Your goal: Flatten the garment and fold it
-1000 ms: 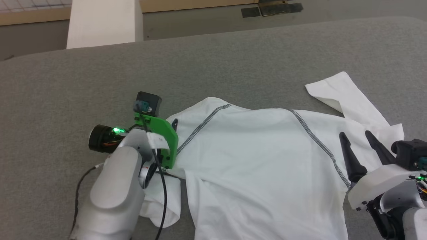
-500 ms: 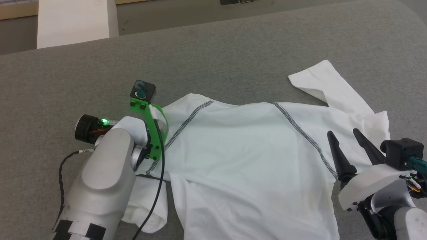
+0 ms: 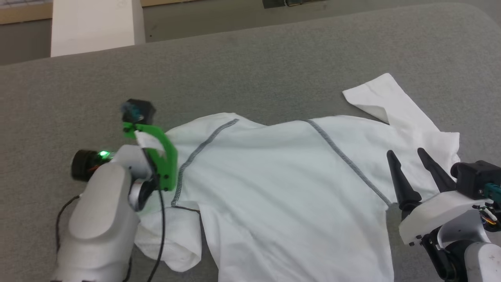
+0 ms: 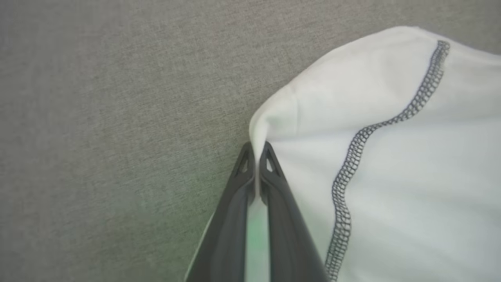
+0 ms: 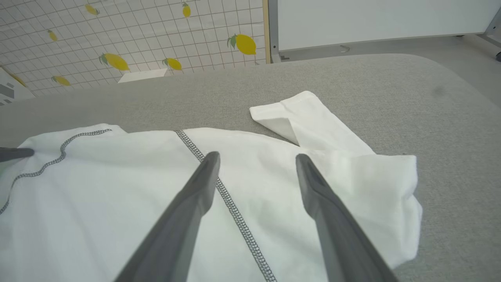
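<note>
The garment is a white shirt with dark grey dotted seams, lying spread on the grey table. In the left wrist view my left gripper is shut on a pinched fold of the garment's shoulder edge. In the head view the left wrist with its green bracket covers those fingers. My right gripper is open and hovers over the garment's right side, beside a seam. Its fingers stand apart with nothing between them. One sleeve lies folded toward the far right.
A white box stands beyond the table's far edge. Bare grey table surface stretches left of and behind the garment. The right wrist view shows a lemon-patterned tiled wall and a white panel past the table.
My left gripper has shut on the garment's shoulder edge and moved left, drawing that corner with it. The right gripper stays open in about the same place. The head camera shifted slightly.
</note>
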Robot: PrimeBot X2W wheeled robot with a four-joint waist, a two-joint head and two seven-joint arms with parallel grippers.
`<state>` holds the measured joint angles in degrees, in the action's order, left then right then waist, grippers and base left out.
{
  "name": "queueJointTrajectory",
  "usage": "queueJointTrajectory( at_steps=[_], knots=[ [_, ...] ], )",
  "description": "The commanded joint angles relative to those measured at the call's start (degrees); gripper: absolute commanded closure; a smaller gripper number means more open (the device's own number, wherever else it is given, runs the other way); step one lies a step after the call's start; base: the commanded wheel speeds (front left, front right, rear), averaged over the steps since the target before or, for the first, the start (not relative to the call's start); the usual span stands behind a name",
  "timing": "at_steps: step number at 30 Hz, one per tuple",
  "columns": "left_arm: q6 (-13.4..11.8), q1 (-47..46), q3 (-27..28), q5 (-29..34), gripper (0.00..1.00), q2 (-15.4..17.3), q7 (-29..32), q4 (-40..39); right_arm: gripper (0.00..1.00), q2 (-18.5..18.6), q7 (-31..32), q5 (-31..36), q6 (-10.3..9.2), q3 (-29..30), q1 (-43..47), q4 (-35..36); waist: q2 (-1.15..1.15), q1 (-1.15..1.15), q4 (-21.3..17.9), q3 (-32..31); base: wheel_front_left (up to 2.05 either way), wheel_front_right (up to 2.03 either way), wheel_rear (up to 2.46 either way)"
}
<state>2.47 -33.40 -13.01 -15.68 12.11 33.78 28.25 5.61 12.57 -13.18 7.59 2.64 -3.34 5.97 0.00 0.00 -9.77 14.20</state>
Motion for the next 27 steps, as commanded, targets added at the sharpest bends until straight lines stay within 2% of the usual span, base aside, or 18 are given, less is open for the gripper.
queueJointTrajectory(
  at_steps=[1, 7, 12, 18, 27],
  knots=[
    [-0.9, 1.9, 1.2, -0.4, 1.00, 1.6, -0.8, -1.0, 0.00, 0.0, -0.3, 0.1, -0.10, 0.2, -0.5, 0.4, 0.00, 0.00, 1.2, -1.0, 0.00, 0.00, 0.00],
    [-2.0, 7.4, 3.8, -2.1, 1.00, 4.3, -0.9, -6.2, 0.00, 1.0, 0.6, 0.6, -0.10, 0.8, -1.4, 0.2, 0.00, 0.00, 4.1, -1.7, 0.00, 0.00, 0.00],
    [-1.8, 9.4, 3.8, -3.2, 1.00, 4.3, -0.6, -9.9, 0.00, 4.4, 2.2, 1.9, -0.10, -1.0, -7.3, -4.3, 0.00, 0.00, 6.1, -0.5, 0.00, 0.00, 0.00],
    [-1.7, 8.4, 3.0, -3.8, 1.00, 3.3, -0.5, -12.2, 0.00, 10.5, 6.0, 1.9, -0.10, -8.2, -18.8, -15.2, 0.00, 0.00, 8.5, 2.2, 0.00, 0.00, 0.00],
    [-0.7, 5.3, 1.1, -4.3, 1.00, 1.4, -1.3, -13.5, 0.00, 15.9, 14.2, -5.0, -0.10, -20.7, -32.4, -29.6, 0.00, 0.00, 12.2, 6.4, 0.00, 0.00, 0.00]
  ],
)
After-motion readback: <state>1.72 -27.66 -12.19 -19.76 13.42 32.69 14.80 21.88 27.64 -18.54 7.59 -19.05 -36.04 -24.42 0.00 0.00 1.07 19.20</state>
